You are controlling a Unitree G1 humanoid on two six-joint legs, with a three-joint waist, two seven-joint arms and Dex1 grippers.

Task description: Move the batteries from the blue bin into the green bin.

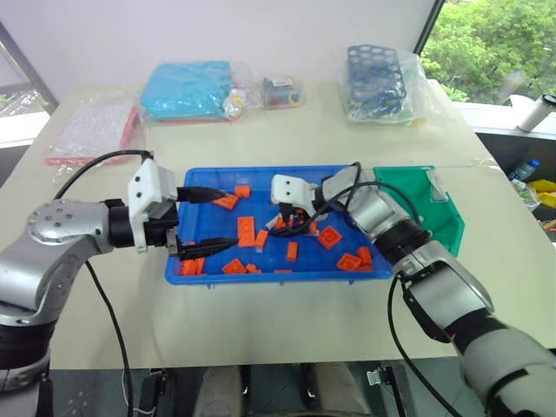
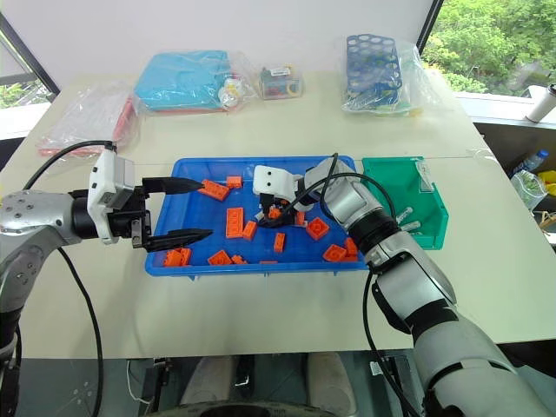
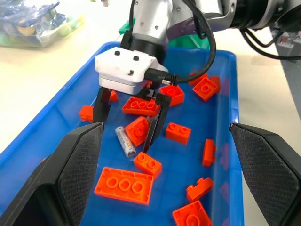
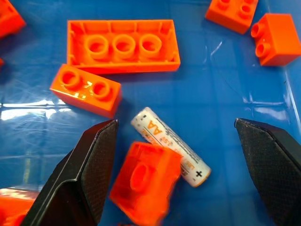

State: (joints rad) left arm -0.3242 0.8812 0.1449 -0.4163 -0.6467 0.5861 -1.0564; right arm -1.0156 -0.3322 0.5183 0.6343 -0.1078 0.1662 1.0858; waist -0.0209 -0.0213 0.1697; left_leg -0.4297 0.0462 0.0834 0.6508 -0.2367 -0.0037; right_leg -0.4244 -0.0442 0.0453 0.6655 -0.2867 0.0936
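A pale beige table (image 1: 287, 321) fills the scene below a white wall. Nearest on it lies the wide, shallow bright-blue plastic bin (image 1: 261, 276), strewn with flat orange toy bricks (image 1: 246, 231). The left gripper (image 1: 211, 221) is held spread wide over its left end. The right gripper (image 3: 127, 125), fingers wide apart, is lowered astride a whitish AA battery (image 4: 170, 153) lying on the bin floor. Just right of it stands the small green plastic bin (image 2: 408, 213); batteries are seen inside.
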